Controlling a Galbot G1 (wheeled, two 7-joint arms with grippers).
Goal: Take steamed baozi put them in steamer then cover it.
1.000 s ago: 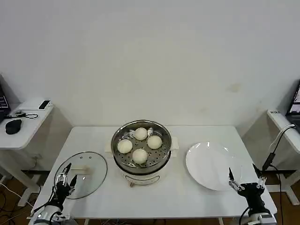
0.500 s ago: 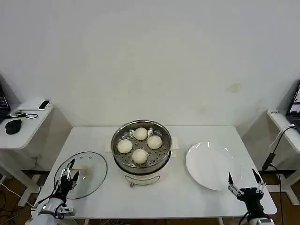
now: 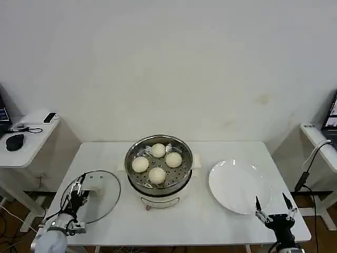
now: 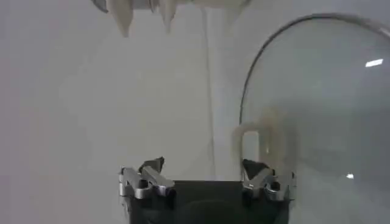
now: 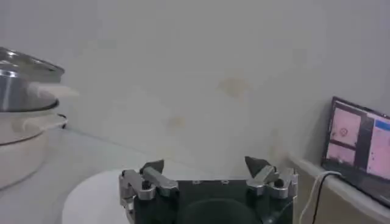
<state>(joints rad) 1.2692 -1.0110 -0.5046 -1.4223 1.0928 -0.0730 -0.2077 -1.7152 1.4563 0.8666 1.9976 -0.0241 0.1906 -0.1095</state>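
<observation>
At the near left edge of the table, the left gripper (image 3: 78, 191) hangs over the near-left part of the glass cover (image 3: 96, 193), which lies flat on the tabletop to the left of the steamer. From the left wrist camera its jaws stand apart, with the cover's pale cream bar handle (image 4: 256, 145) just ahead of one fingertip and off to one side of the gap rather than between the fingers (image 4: 151, 165). Nothing is gripped.

At the near right corner, the right gripper (image 3: 273, 206) hangs well above the tabletop by the table edge, its jaws also spread wide and holding nothing. Just beyond it lies the white plate (image 3: 239, 186), bare of buns, so it looks idle for now.

Farther in, at the middle of the white table (image 3: 210, 221), stands the stainless-steel steamer (image 3: 158, 179) on its white base. All four steamed baozi (image 3: 157, 174) rest on the perforated tray inside: one near, one left, one right, one far, close together but each in its own spot.

By this layout, the loading half of the task appears finished. What is left is the covering: the left gripper needs to line up on the bar handle, close on it, lift the cover, carry it rightward and set it squarely on the steamer's rim. The steamer is still uncovered, so the job is perhaps a little past halfway.
</observation>
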